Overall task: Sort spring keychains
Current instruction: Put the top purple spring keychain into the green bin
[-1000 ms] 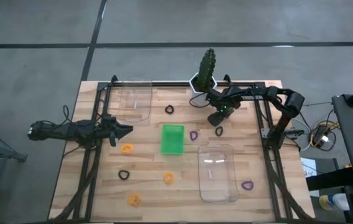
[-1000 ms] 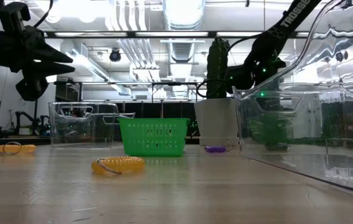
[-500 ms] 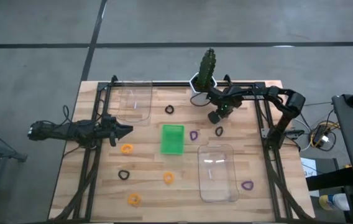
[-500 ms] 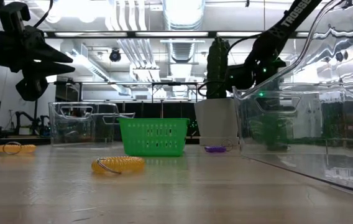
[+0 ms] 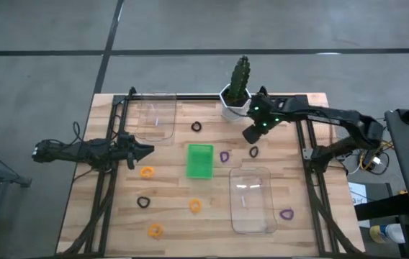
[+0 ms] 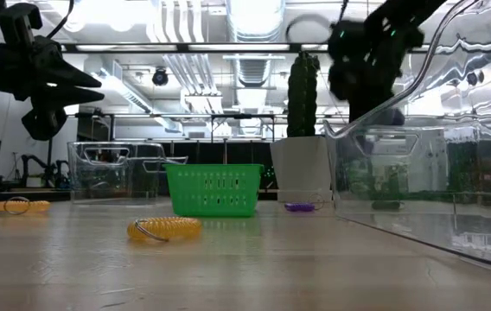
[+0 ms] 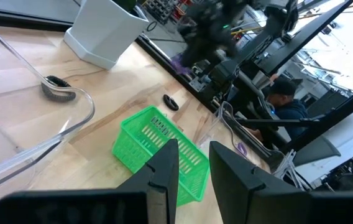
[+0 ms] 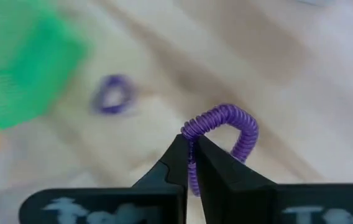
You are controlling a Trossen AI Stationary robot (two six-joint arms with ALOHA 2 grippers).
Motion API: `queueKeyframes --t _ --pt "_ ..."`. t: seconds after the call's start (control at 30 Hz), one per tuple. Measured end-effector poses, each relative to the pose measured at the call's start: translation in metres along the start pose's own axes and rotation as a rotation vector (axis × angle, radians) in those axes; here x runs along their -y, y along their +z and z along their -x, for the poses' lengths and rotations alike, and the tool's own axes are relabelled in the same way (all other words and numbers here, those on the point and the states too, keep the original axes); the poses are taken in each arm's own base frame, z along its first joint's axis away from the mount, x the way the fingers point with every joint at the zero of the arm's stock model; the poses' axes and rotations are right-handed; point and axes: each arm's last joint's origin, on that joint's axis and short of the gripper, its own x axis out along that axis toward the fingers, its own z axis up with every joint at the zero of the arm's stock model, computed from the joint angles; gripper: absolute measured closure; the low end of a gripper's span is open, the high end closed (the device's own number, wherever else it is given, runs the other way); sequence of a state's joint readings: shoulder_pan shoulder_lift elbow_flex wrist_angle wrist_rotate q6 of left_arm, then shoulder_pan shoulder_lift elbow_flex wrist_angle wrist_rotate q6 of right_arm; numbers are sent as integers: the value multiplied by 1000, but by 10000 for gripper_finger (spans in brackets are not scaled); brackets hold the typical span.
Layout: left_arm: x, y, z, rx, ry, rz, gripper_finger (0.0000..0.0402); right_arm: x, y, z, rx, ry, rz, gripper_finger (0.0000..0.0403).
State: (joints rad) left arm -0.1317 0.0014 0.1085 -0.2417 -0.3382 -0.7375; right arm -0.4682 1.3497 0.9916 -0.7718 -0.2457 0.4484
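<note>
**Purple coil pinched in my right tool, lifted off the surface**

My right tool (image 8: 191,163) is clamped tight on a purple coiled plastic spring keychain (image 8: 223,134), gripping one strand of the loop so the rest arches free beyond the fingertips. From above, that tool (image 5: 251,134) hangs at about one o'clock from the green mesh tray (image 5: 199,160), near the white pot with the cactus (image 5: 235,97).

The coil looks very light and springy. It will flex and swing from a single pinch, so I judge the loop's wire itself the right place to hold, squeezed across a few turns rather than at a loose end. It seems tough, not fragile, but smooth plastic could slip out if the grip loosens.

My left tool (image 7: 189,168) waits at nine o'clock, its fingers narrowly parted and holding nothing.

Other keychains lie scattered on the wooden surface (image 5: 172,230): another purple one (image 5: 224,156) just beside the tray at three o'clock, a black one (image 5: 253,152) farther that way, orange ones (image 5: 147,171) toward eight o'clock.
</note>
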Motion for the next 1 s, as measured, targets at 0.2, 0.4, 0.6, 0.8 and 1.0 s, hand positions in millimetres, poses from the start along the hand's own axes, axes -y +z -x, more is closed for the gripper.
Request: queueKeyframes --t 0.2,0.4,0.6,0.8,1.0 --pt "0 0 0 0 0 -1 319 -27 -23 55 71 414 213 390" --pt "0 0 0 0 0 -1 319 -47 -48 107 182 800 514 390" --pt "0 0 0 -1 1 -2 319 -56 -64 146 346 1002 728 390" --pt "0 0 0 -2 1 -2 319 -61 -74 168 483 1087 871 390" --pt "0 0 0 -2 2 -2 319 -65 -76 170 490 1123 908 390"
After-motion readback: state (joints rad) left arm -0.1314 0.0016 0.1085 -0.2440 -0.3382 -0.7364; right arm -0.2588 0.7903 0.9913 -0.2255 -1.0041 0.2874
